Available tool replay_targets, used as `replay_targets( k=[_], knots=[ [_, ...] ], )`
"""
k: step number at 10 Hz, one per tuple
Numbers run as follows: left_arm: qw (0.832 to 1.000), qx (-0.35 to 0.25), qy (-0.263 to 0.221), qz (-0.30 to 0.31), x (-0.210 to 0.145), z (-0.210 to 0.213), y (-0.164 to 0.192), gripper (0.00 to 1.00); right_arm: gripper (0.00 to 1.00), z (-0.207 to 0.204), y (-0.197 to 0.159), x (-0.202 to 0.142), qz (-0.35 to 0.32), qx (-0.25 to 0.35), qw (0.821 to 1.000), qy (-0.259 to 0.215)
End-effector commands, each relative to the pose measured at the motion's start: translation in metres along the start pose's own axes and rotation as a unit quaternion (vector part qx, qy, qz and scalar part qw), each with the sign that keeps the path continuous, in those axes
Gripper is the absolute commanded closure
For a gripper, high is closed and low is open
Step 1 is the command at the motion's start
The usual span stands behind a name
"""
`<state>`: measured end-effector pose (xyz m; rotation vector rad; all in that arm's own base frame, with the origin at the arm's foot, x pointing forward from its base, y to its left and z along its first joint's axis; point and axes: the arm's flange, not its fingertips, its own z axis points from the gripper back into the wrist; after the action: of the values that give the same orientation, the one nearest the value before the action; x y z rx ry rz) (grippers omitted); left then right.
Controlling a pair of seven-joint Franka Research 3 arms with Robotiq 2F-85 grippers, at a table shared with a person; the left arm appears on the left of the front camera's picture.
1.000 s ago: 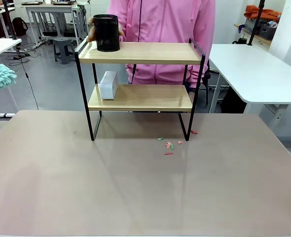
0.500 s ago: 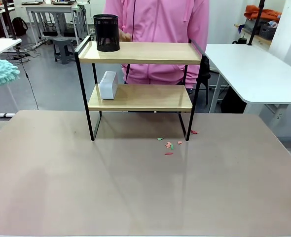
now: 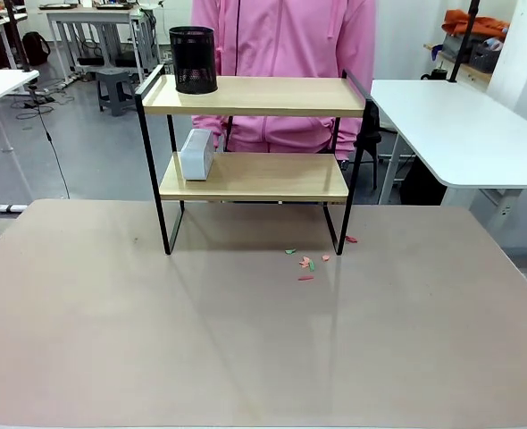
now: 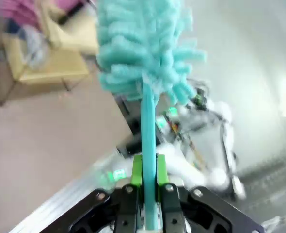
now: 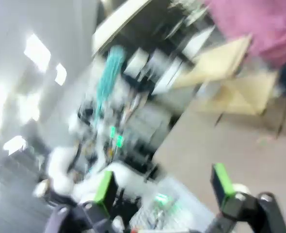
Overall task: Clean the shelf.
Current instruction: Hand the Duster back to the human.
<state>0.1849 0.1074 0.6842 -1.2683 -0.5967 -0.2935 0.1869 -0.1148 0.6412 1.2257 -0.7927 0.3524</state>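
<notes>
Gone from the front view's left edge is the teal duster head seen a second ago; the person's hand has left the black mesh cup (image 3: pixel 193 59).

The shelf (image 3: pixel 255 96) stands on the table (image 3: pixel 246 340). The left gripper (image 4: pixel 149 182) is clamped on the duster (image 4: pixel 145 53) handle; the right gripper (image 5: pixel 162 187) has its fingers apart.

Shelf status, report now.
Left claw shut on duster; right claw open. Shelf untouched. Black cup, white box on boards.
</notes>
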Motion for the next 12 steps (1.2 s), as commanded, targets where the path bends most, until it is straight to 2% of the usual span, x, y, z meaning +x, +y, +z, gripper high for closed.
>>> replay_targets(
  k=[1, 2, 3, 4, 5, 6, 7, 8, 9, 10, 11, 12],
  knots=[
    [0.974, -0.09, 0.203, -0.045, -0.009, -0.045, 0.017, 0.88, 0.0, -0.062, 0.002, -0.027, 0.009, 0.048, 0.996, 0.076],
    [0.95, -0.078, 0.3, -0.047, -0.014, -0.075, 0.018, 0.88, 0.0, -0.096, 0.012, -0.049, 0.011, 0.076, 0.991, 0.108],
    [0.924, -0.022, 0.379, -0.039, -0.023, -0.113, 0.023, 0.88, 0.0, -0.119, 0.018, -0.078, 0.03, 0.088, 0.985, 0.146],
    [0.907, 0.011, 0.42, -0.041, -0.032, -0.124, 0.03, 0.88, 0.0, -0.115, 0.015, -0.098, 0.047, 0.066, 0.98, 0.183],
    [0.903, 0.055, 0.426, -0.023, -0.032, -0.117, 0.043, 0.88, 0.0, -0.102, 0.011, -0.053, 0.0, 0.076, 0.988, 0.136],
    [0.943, -0.047, 0.329, 0.016, -0.039, -0.123, 0.023, 0.88, 0.0, -0.102, 0.011, -0.053, 0.0, 0.076, 0.988, 0.136],
    [0.943, -0.047, 0.329, 0.016, -0.039, -0.123, 0.023, 0.88, 0.0, -0.102, 0.011, -0.053, 0.0, 0.076, 0.988, 0.136],
    [0.943, -0.047, 0.329, 0.016, -0.039, -0.123, 0.023, 0.88, 0.0, -0.112, 0.015, -0.062, 0.005, 0.072, 0.984, 0.16],
    [0.926, -0.012, 0.378, 0.014, -0.04, -0.136, 0.035, 0.88, 0.0, -0.135, 0.0, -0.06, -0.006, 0.09, 0.981, 0.174],
    [0.896, -0.061, 0.44, -0.01, -0.046, -0.16, 0.035, 0.88, 0.0, -0.162, -0.009, -0.054, 0.001, 0.13, 0.974, 0.187],
    [0.867, -0.066, 0.494, -0.022, -0.054, -0.177, 0.034, 0.88, 0.0, -0.184, -0.019, -0.049, -0.001, 0.115, 0.976, 0.184],
    [0.843, -0.067, 0.534, -0.021, -0.064, -0.192, 0.036, 0.88, 0.0, -0.206, -0.025, -0.048, -0.015, 0.134, 0.972, 0.19]
  ],
)
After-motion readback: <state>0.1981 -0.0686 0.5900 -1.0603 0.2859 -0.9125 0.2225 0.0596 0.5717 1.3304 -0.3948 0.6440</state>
